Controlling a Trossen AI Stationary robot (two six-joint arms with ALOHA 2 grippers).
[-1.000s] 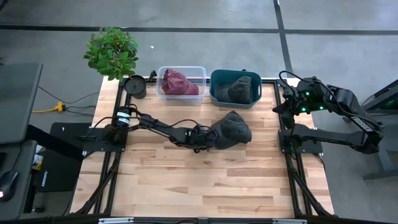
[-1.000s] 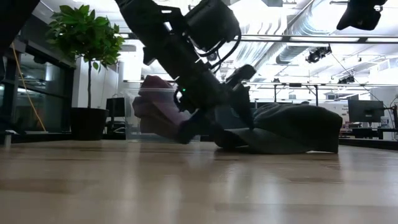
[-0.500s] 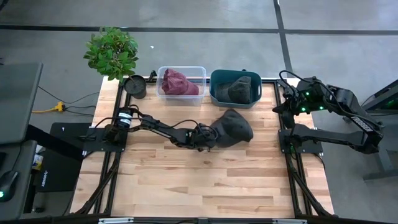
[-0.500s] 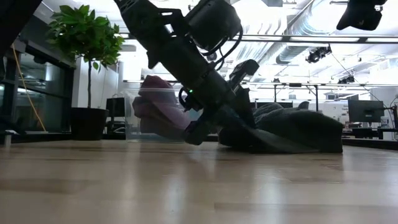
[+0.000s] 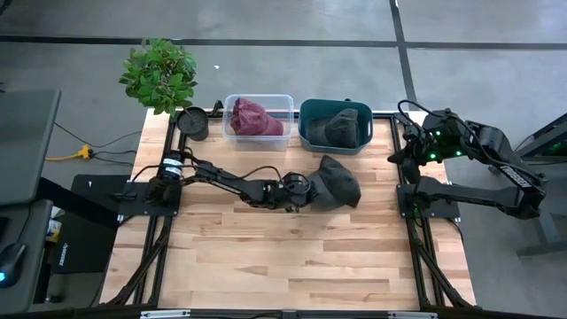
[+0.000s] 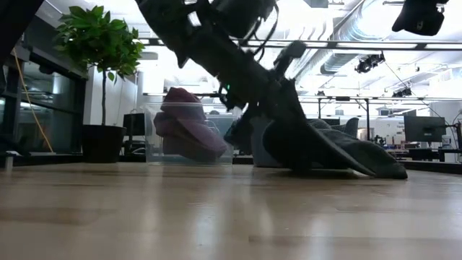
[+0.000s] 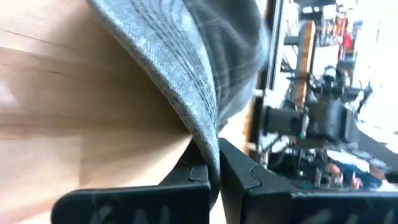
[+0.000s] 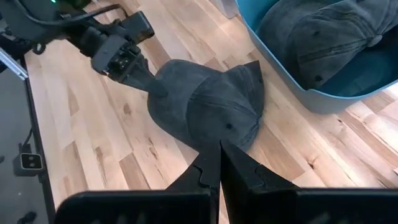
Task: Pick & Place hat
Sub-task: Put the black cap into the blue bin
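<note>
A dark grey hat [image 5: 337,183] lies mid-table, just in front of the teal bin [image 5: 306,133]; the right wrist view shows its crown [image 8: 205,102] as well. My left gripper [image 5: 307,189] reaches in from the table's left and is shut on the hat's left edge. My right gripper [image 5: 409,151] is shut and holds nothing. It hangs at the table's right edge, above and clear of the hat. My left gripper pinches the edge of the hat's stitched brim [image 7: 210,140] between its two fingers. The fingers come from the table's left, slanting down. The held side is raised off the wood, while the hat's opposite side [image 6: 390,172] rests on the table.
At the far edge stand a clear bin [image 5: 232,128] holding a maroon hat [image 5: 255,116] and the teal bin holding another dark hat [image 5: 341,127]. A plant [image 5: 159,73] in a black pot [image 5: 192,122] stands at the far left. Bare wood [image 5: 283,257] lies toward the near edge.
My left gripper has pushed toward the table's right into the hat and shut on its brim. It has then risen a little. The hat's left side has been lifted and bunched toward the right, while its right side has stayed on the table.
</note>
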